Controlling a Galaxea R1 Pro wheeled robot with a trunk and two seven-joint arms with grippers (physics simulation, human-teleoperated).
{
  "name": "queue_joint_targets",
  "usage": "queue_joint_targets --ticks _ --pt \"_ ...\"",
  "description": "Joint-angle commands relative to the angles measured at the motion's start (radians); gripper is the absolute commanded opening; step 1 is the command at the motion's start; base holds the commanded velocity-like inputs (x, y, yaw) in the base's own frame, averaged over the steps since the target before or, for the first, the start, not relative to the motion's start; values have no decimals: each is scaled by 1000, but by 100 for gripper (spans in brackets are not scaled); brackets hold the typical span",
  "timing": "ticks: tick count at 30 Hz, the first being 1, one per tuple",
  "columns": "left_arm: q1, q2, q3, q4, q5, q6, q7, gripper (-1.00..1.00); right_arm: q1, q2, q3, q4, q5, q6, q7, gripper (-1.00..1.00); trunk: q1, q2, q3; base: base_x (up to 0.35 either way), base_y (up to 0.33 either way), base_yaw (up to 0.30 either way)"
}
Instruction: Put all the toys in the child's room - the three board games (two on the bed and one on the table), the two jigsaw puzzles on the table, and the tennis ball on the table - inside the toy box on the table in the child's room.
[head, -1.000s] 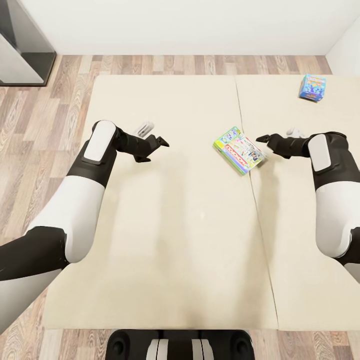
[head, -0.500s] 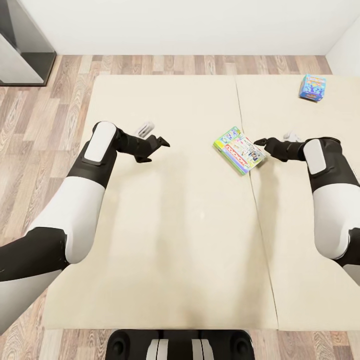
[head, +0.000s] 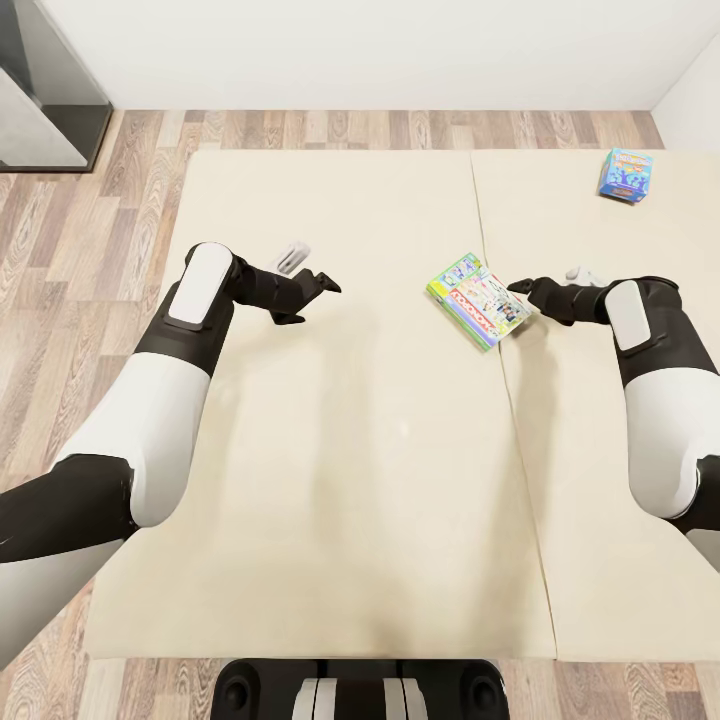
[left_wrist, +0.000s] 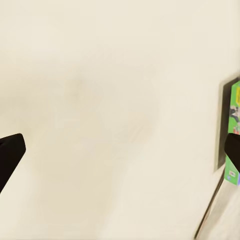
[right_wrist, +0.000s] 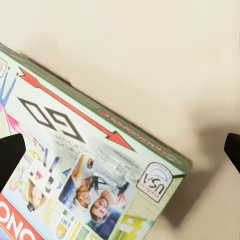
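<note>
On the bed (head: 380, 480), your right gripper (head: 519, 288) has crept up to the MY MONOPOLY box (head: 480, 299) edge, jaws spread wide; left gripper (head: 318, 290) waits open. Grasp comes next.

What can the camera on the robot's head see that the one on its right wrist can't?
The head view alone takes in most of the bed, the wood floor, both arms, the left tool and a small light-blue game box near the far corner. The right wrist view alone gives the big box's print close up: a red arrow, "GO" and photos of faces. Both share the green-edged Monopoly box and the open right tool reaching over it.
</note>
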Motion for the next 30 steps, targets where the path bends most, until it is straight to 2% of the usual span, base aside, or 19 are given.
queue_joint_targets --ticks 1,20,30 --pt "0 0 -1 -1 10 1 10 100 -1 0 -4 0 8 4 8 100 0 0 0 0 0 0" --pt "1 0 -1 -1 10 0 9 100 0 -1 -4 2 8 3 9 100 0 0 0 0 3 0" --pt "1 0 -1 -1 9 0 10 100 0 -2 -5 3 8 3 9 100 0 0 0 0 133 0"
